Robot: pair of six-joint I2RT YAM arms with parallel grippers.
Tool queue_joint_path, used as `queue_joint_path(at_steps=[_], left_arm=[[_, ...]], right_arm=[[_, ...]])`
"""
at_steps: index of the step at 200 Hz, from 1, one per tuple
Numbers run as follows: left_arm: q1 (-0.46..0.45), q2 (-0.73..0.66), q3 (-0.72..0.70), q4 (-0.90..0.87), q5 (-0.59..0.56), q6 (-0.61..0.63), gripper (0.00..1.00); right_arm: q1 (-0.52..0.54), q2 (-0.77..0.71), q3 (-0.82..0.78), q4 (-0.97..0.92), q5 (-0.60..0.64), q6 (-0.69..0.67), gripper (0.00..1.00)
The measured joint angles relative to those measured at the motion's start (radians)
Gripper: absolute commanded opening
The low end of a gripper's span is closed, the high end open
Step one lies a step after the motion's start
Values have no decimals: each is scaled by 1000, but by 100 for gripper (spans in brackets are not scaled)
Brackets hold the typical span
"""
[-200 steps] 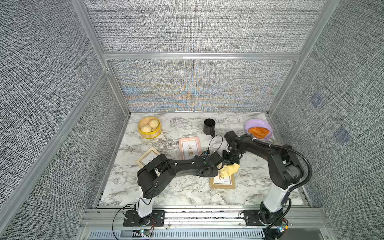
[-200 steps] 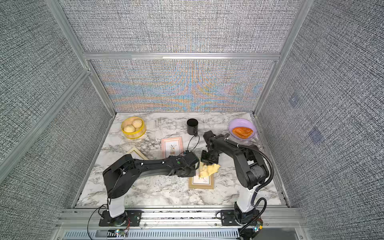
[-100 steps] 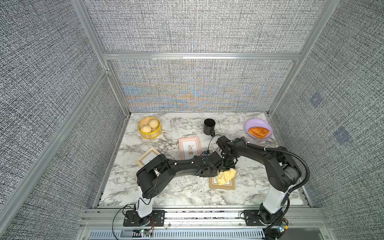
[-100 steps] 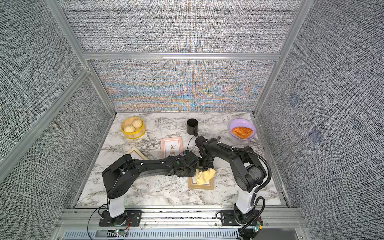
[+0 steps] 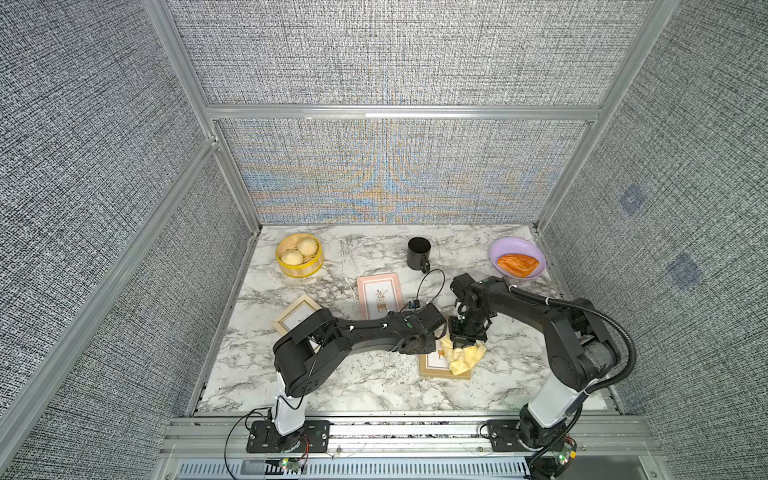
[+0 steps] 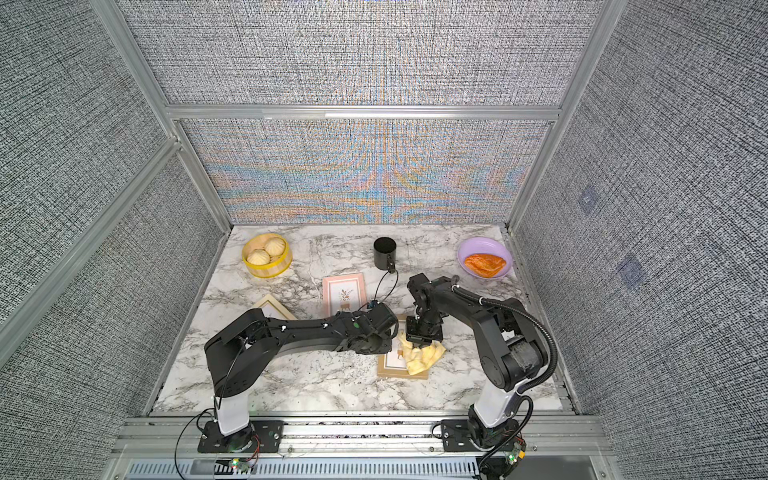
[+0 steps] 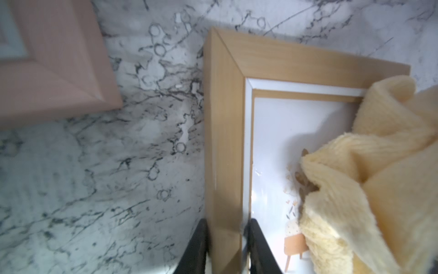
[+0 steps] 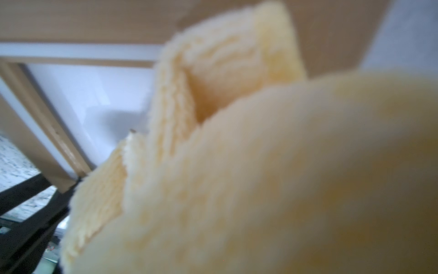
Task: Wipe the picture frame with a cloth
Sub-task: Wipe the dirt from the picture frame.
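Observation:
A light wooden picture frame (image 5: 432,369) (image 6: 390,369) lies flat near the table's front middle. My left gripper (image 7: 227,229) is shut on it, one black finger on each side of a side rail (image 7: 225,142). A bunched pale yellow cloth (image 5: 464,358) (image 6: 423,358) (image 7: 379,189) rests on the frame's glass and right part. My right gripper (image 5: 463,341) (image 6: 419,341) points down into the cloth from above, shut on it. In the right wrist view the cloth (image 8: 260,178) fills most of the picture and hides the jaws.
A pink frame (image 5: 379,296) and another pale frame (image 5: 297,318) lie behind and to the left. A black mug (image 5: 417,253), a yellow steamer basket of buns (image 5: 300,266) and a purple bowl (image 5: 496,249) holding an orange pastry (image 5: 517,265) stand along the back.
My right gripper has dragged the cloth across the frame toward the table's front, swinging left and then back right. The left gripper has kept its hold and place.

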Motion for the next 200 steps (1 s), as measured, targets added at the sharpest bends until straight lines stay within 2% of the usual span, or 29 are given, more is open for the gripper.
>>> queue_joint_path(at_steps=[25,55,81,122,154,175,200], left_arm=[[0,3,5,-2,0,0,0],[0,-2,1,-4,6,1,0],[-1,-8,-10,-17,7,0,0],[-1,-10,-10,-16,7,-2,0],[-2,-26,-34,8,3,-34,0],[-3,-34,-47,32,3,-43,0],[-9,-35,-49,36,-4,-43,0]], right_arm=[[88,16,7,-16,-4,3,0],[174,11,-22,-13,-59,72,0],[188,8,-37,0,-90,100,0],[161,10,-28,-27,-70,77,0],[106,-56,-56,-72,23,87,0],[124,-90,-88,-48,34,134,0],[200,-109,-104,-16,34,229,0]])
